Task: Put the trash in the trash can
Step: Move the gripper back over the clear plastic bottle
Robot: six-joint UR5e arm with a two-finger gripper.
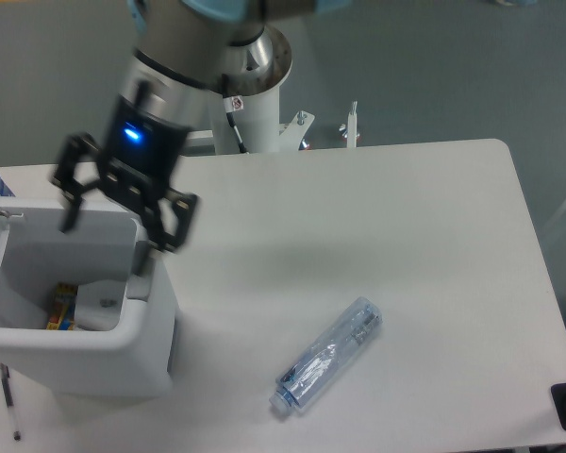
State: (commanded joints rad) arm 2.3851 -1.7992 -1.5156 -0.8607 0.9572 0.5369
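Looking down on the scene, we see the gripper [121, 221] hanging in the upper left of the frame, above the far rim of the trash can [94, 359]. Its two fingers are spread wide apart, one [73, 203] over the can's back left and the other [174, 224] over its right wall, and we see nothing between them. A blue light glows on the gripper body.

Down in the lower left of the frame the trash can stands on the white table [396, 236], its grey side panel facing right. Inside it we make out the flat white packet [104, 304] lying at the bottom toward the right side, with colourful wrappers [61, 310] just beside it on the left.

At lower centre of the frame lies the clear bluish water bottle [326, 357], on its side on the table and set diagonally, its cap end pointing to the lower left. It is well apart from both the can and the gripper, with bare table between them.

At the top of the frame, behind the table's far edge, stands the arm's white base column [255, 104].
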